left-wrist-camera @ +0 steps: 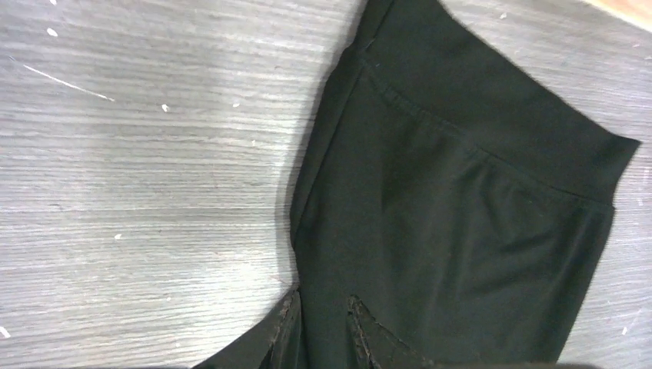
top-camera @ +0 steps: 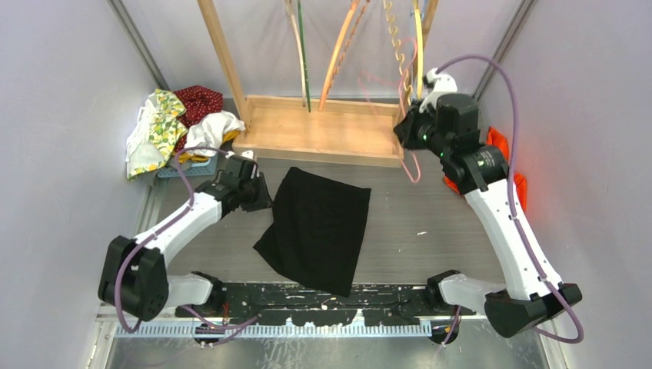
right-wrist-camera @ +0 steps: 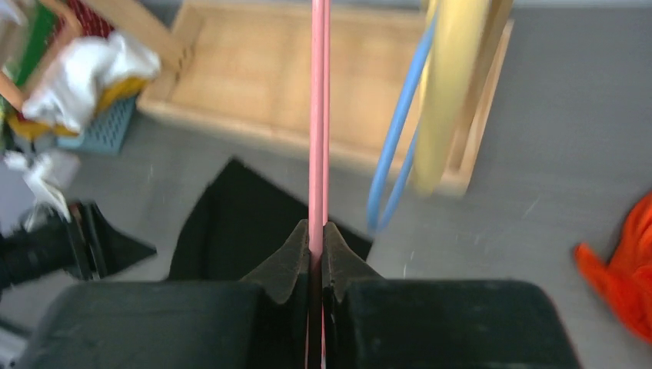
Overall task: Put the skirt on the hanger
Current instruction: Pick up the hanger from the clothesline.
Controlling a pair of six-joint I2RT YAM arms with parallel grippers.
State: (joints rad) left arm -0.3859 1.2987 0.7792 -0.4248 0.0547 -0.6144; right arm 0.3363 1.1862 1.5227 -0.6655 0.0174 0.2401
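The black skirt (top-camera: 319, 227) lies flat on the grey table, waistband toward the rack. My left gripper (top-camera: 260, 196) sits at its left edge. In the left wrist view the skirt (left-wrist-camera: 461, 215) fills the right half, and the left gripper (left-wrist-camera: 323, 311) is part open above its side edge. My right gripper (top-camera: 407, 131) is raised by the rack's right end, shut on the thin pink hanger (top-camera: 413, 167). In the right wrist view the pink hanger (right-wrist-camera: 317, 115) runs straight up out of the right gripper (right-wrist-camera: 317, 231), with the skirt (right-wrist-camera: 238, 223) far below.
The wooden rack base (top-camera: 323, 131) stands behind the skirt with orange (top-camera: 342, 54), green (top-camera: 302, 46) and yellow (top-camera: 419, 38) hangers above it. A pile of clothes (top-camera: 177, 123) lies back left. An orange cloth (top-camera: 503, 146) lies behind the right arm.
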